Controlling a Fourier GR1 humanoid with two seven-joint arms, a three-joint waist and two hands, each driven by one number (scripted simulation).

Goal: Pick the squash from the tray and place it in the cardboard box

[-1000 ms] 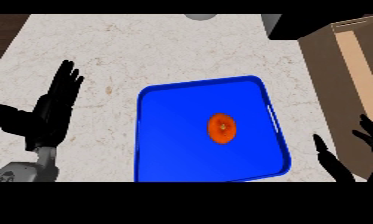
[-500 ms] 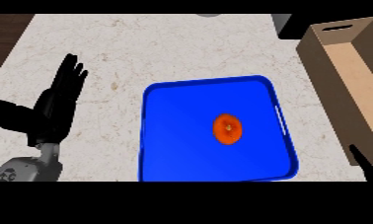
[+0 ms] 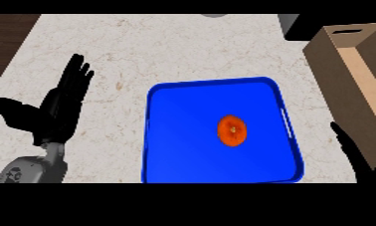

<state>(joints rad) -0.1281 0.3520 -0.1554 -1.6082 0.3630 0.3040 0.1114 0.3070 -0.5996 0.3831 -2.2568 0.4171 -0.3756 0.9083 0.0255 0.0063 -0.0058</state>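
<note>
Head view: squash lying right of centre in blue tray, ungrasped; cardboard box at right; right hand beside tray, fingers straight, empty, should approach from above; left hand resting open.

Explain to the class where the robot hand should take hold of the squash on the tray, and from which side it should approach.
Probably from above, fingers closing on opposite sides of its rounded body. The squash is small and lies alone on the flat floor of the blue tray, apart from the rim, so nothing blocks a descent. The right robot hand shows nearest, between the tray and the cardboard box.
</note>
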